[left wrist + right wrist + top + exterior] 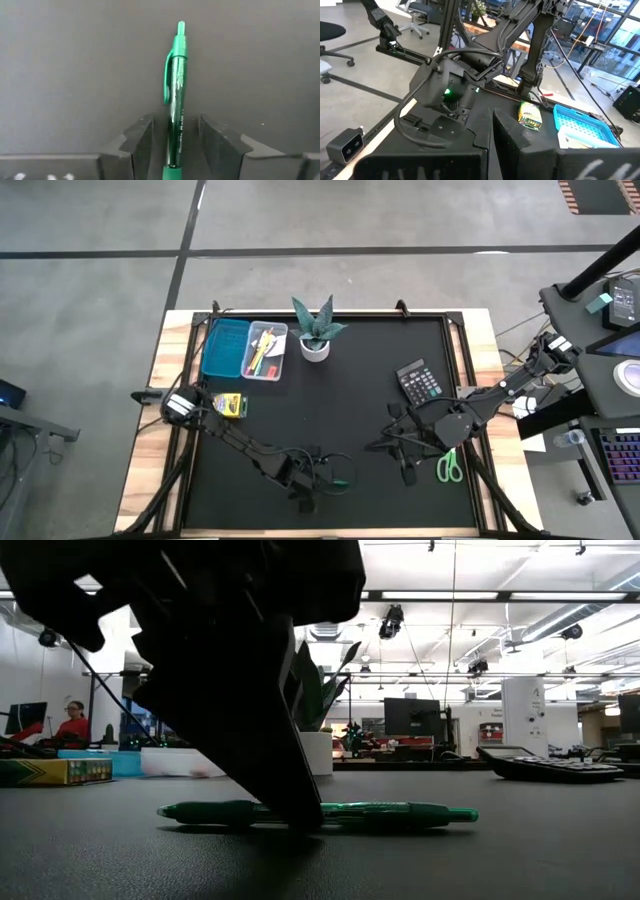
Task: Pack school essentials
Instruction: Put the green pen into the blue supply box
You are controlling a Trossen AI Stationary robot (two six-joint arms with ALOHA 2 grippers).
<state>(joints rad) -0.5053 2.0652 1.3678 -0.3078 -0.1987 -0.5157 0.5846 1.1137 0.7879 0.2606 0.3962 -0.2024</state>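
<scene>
Black mat (330,410) on the table, open workshop behind.

High view: left gripper (318,480) is down at the near edge of the mat, over the green pen (338,478). Clear bin (264,351) with pens in it and its blue lid (226,346) sit at the far left, crayon box (230,405) nearer. Right gripper (405,452) hovers mid-right, between the calculator (419,382) and the scissors (449,466). Left arm is clearly the closer one to the pen.

Low view: pen (320,812) lies flat on the mat, left finger planted at its midsection.

Left wrist view: pen (175,95) runs straight out between the two fingers (137,142), long axis square to the closing direction. Jaws spread, small gap each side, nothing gripped yet. Looks ready to close.

Right wrist view: right fingers (517,135) look together, holding nothing; it looks across at the left arm, the crayon box (530,115) and the lid (580,125).
</scene>
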